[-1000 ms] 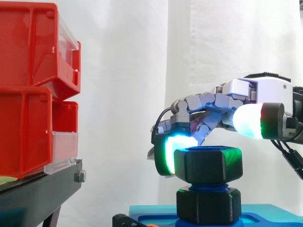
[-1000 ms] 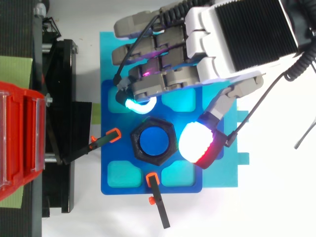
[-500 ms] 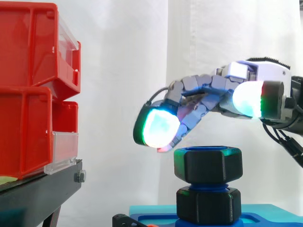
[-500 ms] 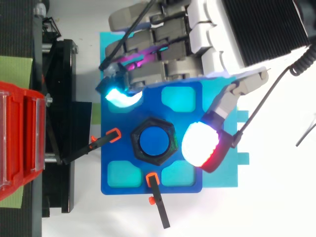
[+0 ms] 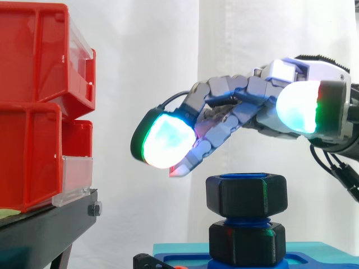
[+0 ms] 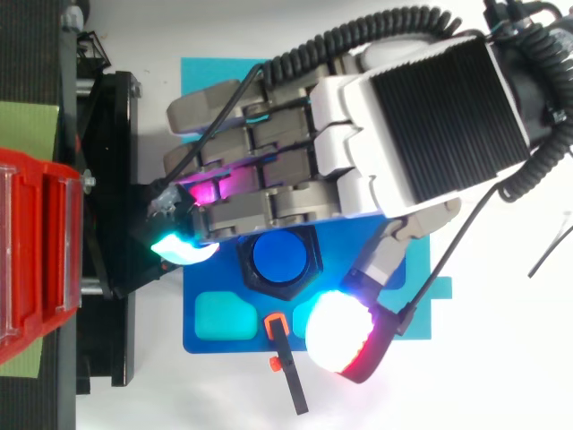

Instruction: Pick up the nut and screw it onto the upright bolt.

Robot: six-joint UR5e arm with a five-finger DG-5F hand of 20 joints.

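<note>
Apparently partway done: black nut (image 5: pixel 247 194) already threaded on the upright blue bolt (image 6: pixel 280 258), hand (image 6: pixel 421 125) hovering above with fingers (image 5: pixel 165 140) loosely extended, holding nothing, further tightening likely left.

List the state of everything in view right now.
hand: open, fingers extended, above the nut, holding nothing.
nut: on the bolt's upper end, level, nothing touching it.
bolt: upright in the blue fixture.
red bins: stacked on the black stand.
</note>
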